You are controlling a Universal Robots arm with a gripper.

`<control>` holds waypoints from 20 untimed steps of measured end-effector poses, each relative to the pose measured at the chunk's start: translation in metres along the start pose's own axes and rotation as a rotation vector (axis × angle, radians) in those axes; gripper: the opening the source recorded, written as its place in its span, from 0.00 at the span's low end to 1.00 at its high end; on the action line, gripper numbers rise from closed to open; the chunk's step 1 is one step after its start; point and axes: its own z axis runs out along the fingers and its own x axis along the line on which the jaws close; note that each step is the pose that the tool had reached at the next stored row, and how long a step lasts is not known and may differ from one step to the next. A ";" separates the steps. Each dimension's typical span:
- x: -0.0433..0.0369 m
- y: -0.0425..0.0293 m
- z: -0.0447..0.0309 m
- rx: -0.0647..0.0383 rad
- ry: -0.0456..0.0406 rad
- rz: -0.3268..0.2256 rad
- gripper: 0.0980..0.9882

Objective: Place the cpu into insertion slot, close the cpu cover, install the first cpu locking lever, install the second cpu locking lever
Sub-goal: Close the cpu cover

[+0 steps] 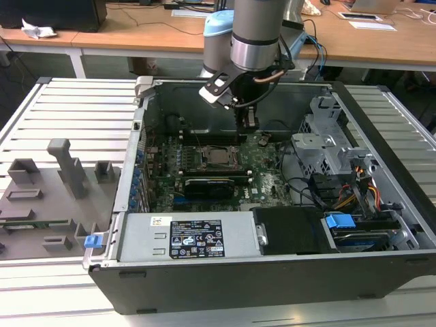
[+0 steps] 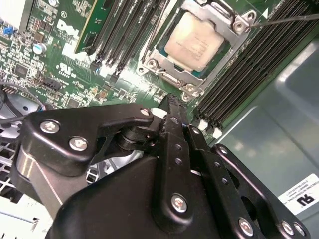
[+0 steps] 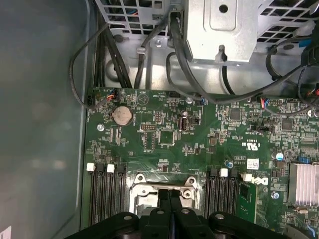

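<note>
One cpu [image 2: 199, 40] sits in the socket, ctr of the exterior view, w/ cpu cover [image 2: 224, 17] looking down around it. Claw [image 2: 172, 102] pinched closed, empty, tip just beside the socket's edge. Chip prob. light, stiff, fragile: hold by edges only. Cover thin, springy metal; press on its rim.

Arm [image 1: 255, 34] drops in near-vertical from the top of the exterior view, with the blue-capped wrist joint [image 1: 218, 24] on the exterior view's left of it. Gripper [image 1: 249, 125] points straight down. In both wrist views the fingers [image 3: 164, 201] sit pressed together tip to tip, nothing clamped between them. Finger linkage bars [image 2: 214, 169] are folded inward.
</note>
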 end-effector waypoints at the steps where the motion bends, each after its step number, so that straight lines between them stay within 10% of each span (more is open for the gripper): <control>1: 0.0001 -0.0017 0.0000 0.000 -0.0001 0.000 0.01; 20: 0.0010 -0.0257 0.0177 0.000 0.0000 0.000 0.01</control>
